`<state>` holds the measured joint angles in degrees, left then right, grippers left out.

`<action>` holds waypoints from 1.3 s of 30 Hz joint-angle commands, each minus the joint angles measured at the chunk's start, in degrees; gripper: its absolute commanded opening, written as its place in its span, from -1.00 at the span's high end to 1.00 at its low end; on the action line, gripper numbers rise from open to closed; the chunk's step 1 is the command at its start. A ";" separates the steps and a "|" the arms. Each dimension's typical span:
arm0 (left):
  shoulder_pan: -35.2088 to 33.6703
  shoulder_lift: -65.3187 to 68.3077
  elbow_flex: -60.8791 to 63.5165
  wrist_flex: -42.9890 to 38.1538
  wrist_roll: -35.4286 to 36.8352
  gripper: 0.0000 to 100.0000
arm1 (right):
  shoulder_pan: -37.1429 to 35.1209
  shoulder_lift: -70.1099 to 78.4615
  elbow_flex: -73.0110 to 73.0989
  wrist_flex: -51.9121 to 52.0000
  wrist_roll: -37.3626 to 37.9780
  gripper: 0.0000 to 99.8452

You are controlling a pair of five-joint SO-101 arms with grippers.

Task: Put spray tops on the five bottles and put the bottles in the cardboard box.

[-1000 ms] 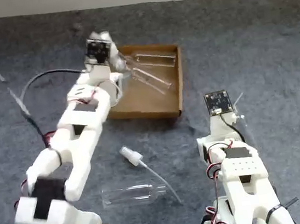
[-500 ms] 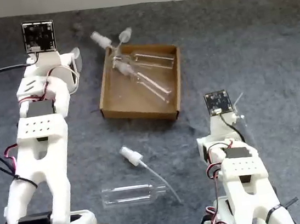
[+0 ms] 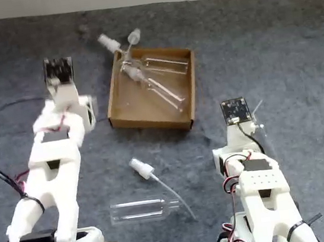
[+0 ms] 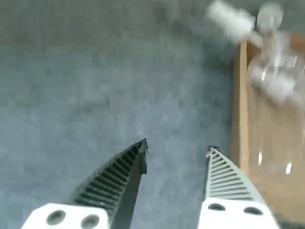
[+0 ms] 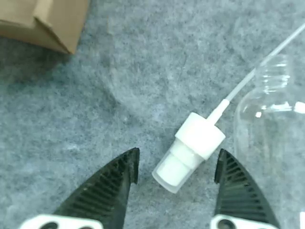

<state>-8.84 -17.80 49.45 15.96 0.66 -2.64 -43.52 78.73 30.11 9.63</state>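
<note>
The cardboard box [image 3: 124, 117] holds clear bottles [image 3: 162, 76] with spray tops, and two white tops [image 3: 110, 42] poke over its far left corner. My left gripper [image 4: 176, 145] hangs open over bare carpet just left of the box [image 4: 239, 119], holding nothing. My right gripper [image 5: 178, 151] is open, its fingers on either side of a loose white spray top [image 5: 190, 150]. An uncapped bottle [image 5: 271, 119] lies beside that top. In the high view another empty bottle [image 3: 141, 209] and a loose spray top [image 3: 142, 169] lie between the two arms.
Grey carpet covers the table. The left arm [image 3: 58, 146] stretches along the left side and the right arm [image 3: 257, 186] stands at the lower right. A corner of the box [image 5: 43, 19] lies close to my right gripper.
The left arm left the box's far left corner, swung out to the left, then drew back toward its base. A capped bottle stayed in the box. The right arm kept still.
</note>
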 commanded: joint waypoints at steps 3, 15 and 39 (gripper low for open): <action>-3.03 -2.59 6.20 0.09 0.18 0.99 | -1.45 -0.57 -6.99 2.59 0.44 0.56; -3.12 -2.42 8.13 -0.18 0.09 0.99 | -19.82 34.42 -68.88 35.65 0.35 0.55; -3.03 -2.42 8.31 -0.18 0.09 0.99 | -20.26 109.76 -164.88 58.68 10.64 0.56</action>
<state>-11.30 -17.98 57.89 15.96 0.66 -24.53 65.23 -80.22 87.60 19.82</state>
